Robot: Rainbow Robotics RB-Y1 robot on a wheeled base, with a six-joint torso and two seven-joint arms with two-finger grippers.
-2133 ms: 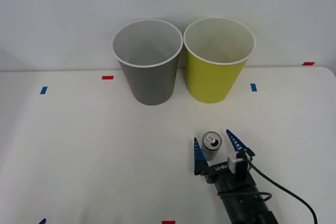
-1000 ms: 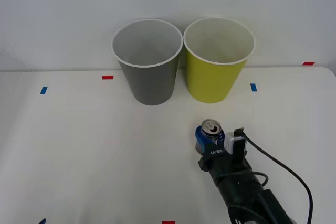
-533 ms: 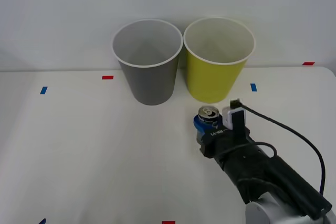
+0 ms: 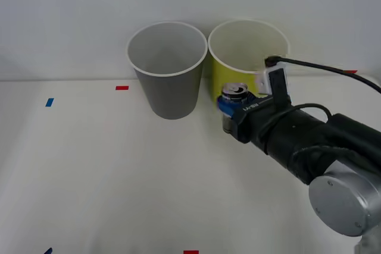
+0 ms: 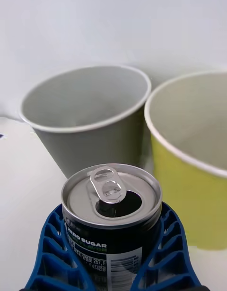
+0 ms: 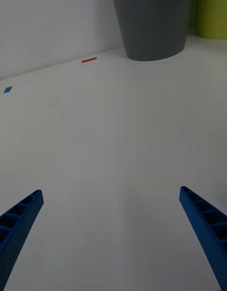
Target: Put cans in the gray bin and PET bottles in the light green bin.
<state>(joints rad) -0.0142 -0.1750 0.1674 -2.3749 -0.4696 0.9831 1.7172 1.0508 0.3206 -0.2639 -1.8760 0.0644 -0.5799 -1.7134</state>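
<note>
My right gripper (image 4: 233,111) is shut on the can (image 4: 233,106), a small silver-topped drink can with a pull tab and dark label (image 5: 112,210), and holds it lifted above the table. The can hangs in front of the light green bin (image 4: 231,84), close to its left side, and to the right of the gray bin (image 4: 168,81). In the right wrist view the gray bin (image 5: 90,125) and light green bin (image 5: 194,187) stand just beyond the can, both showing pale insides. My left gripper (image 6: 113,239) is open over bare table, with the gray bin (image 6: 151,26) far ahead.
The two bins stand side by side at the back of the white table (image 4: 107,176), against a white wall. Small red (image 4: 122,88) and blue (image 4: 49,102) tape marks dot the tabletop. A black cable (image 4: 321,66) runs from my right wrist.
My right gripper closed on the can, lifted it off the table and carried it up and back toward the bins. The left arm has stayed put.
</note>
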